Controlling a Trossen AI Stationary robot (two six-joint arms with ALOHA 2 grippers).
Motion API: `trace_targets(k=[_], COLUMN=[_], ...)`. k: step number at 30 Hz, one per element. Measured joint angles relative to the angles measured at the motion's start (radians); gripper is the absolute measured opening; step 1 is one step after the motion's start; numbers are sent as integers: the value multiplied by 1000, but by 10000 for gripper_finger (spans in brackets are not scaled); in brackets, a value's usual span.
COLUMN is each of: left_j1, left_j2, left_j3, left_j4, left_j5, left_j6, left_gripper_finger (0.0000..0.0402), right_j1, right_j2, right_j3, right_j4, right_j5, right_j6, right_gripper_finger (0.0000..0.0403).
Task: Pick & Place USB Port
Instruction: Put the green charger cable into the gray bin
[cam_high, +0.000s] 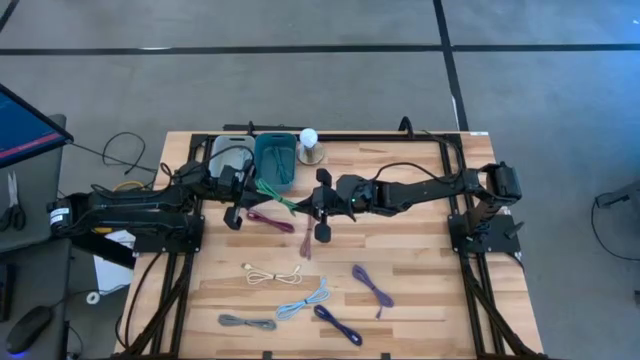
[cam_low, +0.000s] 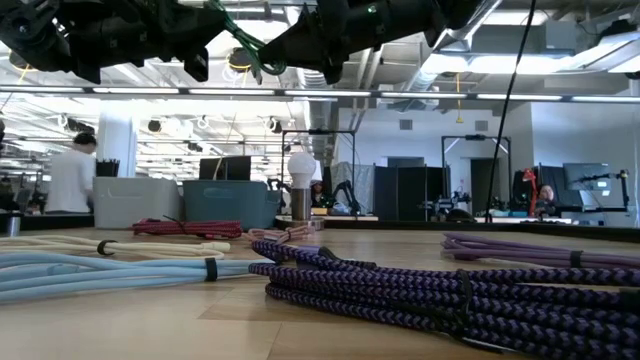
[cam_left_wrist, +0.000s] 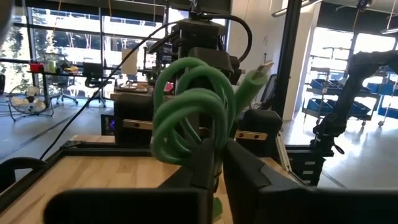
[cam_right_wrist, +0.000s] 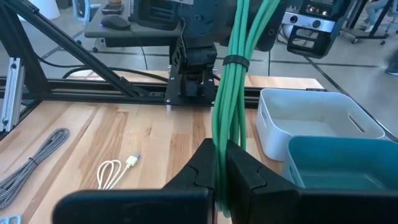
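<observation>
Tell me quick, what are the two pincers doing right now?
Left pincer: closed on one end of the green cable.
Right pincer: closed on the other end of the same green cable, lifted above the table.

A bundled green USB cable (cam_high: 275, 193) hangs above the table, stretched between both grippers, near the far edge beside the teal bin (cam_high: 274, 160).

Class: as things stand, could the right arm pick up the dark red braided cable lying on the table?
Probably not yet. The right end effector is shut on the green bundled cable, which the left end effector also grips. The dark red braided cable lies uncovered nearby.
</observation>
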Motion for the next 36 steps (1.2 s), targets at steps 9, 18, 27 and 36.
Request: trace_targets(k=[9, 18, 27, 36], left_j1=[1, 90, 250, 416], left_j2=[0, -99, -266, -358], left_j3=[0, -1, -2, -2], left_j4=[-11, -142, -339, -511], left_j5=[-16, -18, -21, -73], left_j6=[39, 46, 60, 62], left_gripper_finger=[9, 9, 8, 8], right_j1=[1, -5, -13, -13], right_j2=[-6, -68, -169, -328], right_j3=[0, -1, -11, -138], right_j4=[-11, -134, -271, -303], right_j5=[1, 5, 109, 250], right_j6=[-4, -54, -89, -79], right_gripper_finger=[64, 84, 86, 87])
